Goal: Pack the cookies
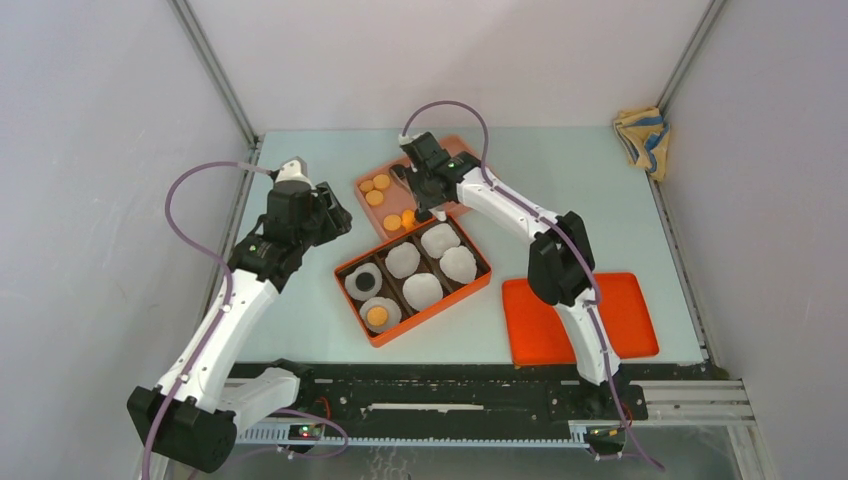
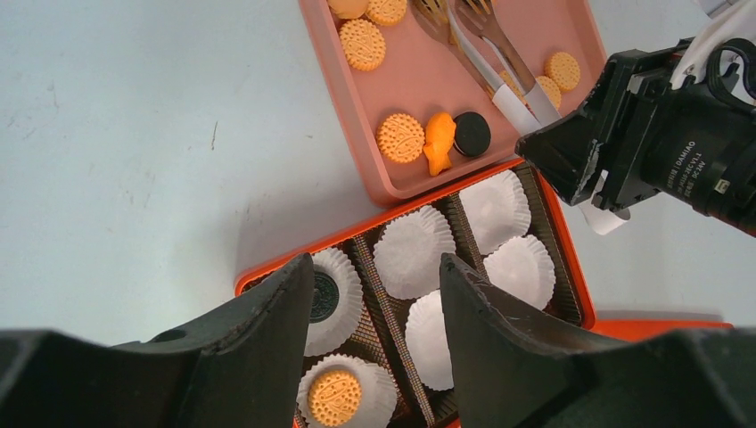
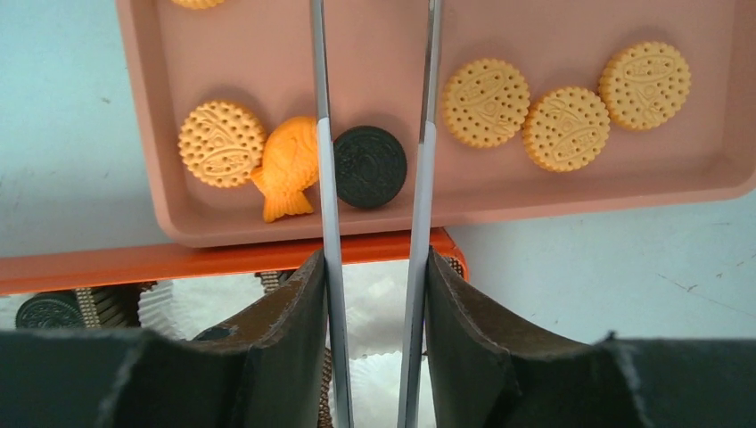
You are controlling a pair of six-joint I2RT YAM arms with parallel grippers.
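Several orange cookies (image 3: 486, 102), an orange fish-shaped one (image 3: 287, 166) and a black one (image 3: 369, 167) lie on the pink tray (image 3: 267, 53). My right gripper (image 3: 374, 267) is shut on metal tongs (image 3: 323, 134); their two arms reach over the tray with the black cookie below, between them. The tong tips are out of the right wrist view. The orange box (image 1: 430, 315) holds white paper cups; one has a black cookie (image 2: 323, 297), one an orange cookie (image 2: 334, 397). My left gripper (image 2: 376, 267) is open and empty above the table by the box's far left corner.
The orange lid (image 1: 630, 320) lies flat right of the box, under the right arm. A yellow and blue cloth (image 1: 641, 138) sits at the far right corner. The right wrist camera (image 2: 624, 143) hangs over the pink tray.
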